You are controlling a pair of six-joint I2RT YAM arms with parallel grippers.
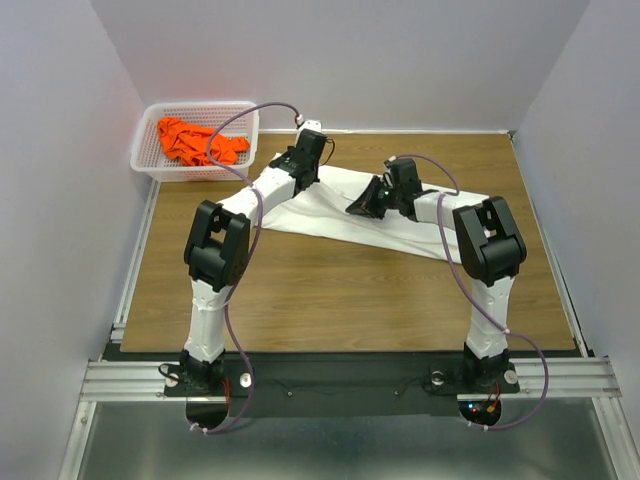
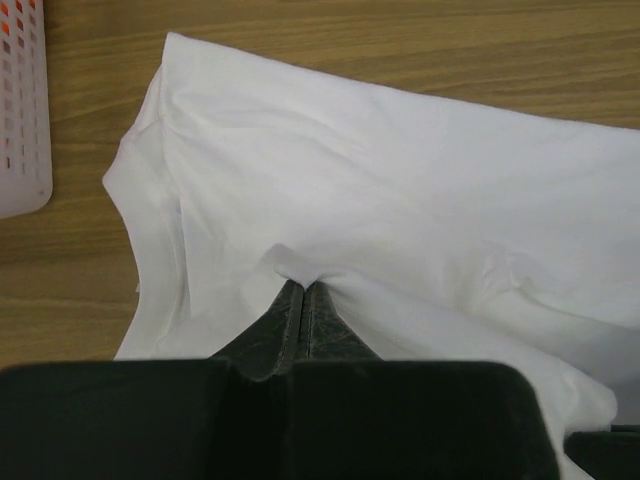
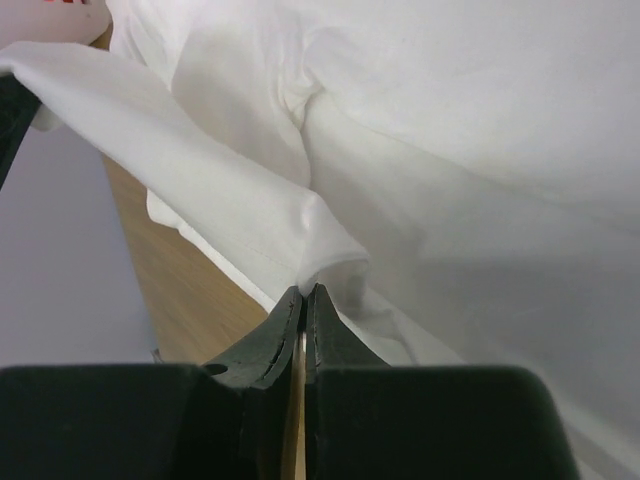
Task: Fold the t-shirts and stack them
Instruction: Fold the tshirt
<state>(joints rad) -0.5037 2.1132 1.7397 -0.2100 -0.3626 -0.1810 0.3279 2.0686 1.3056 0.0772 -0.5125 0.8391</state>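
White t-shirt (image 1: 335, 215) pinched by left tool (image 2: 303, 290) and right tool (image 3: 303, 292), both clamped; orange t-shirt (image 1: 195, 140) in basket (image 1: 148, 163).

One white soft cloth t-shirt (image 1: 325, 208), one bright orange cloth t-shirt (image 1: 195, 142), one white perforated plastic basket (image 1: 190, 172), one brown wooden table (image 1: 350, 300), two black-and-white jointed robot arms (image 1: 208, 310) (image 1: 487, 300).

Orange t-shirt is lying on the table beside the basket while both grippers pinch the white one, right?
No. The orange t-shirt lies inside the basket at the far left corner, as the top external view shows. The rest stands: the left gripper and right gripper are each shut on a fold of the white t-shirt.
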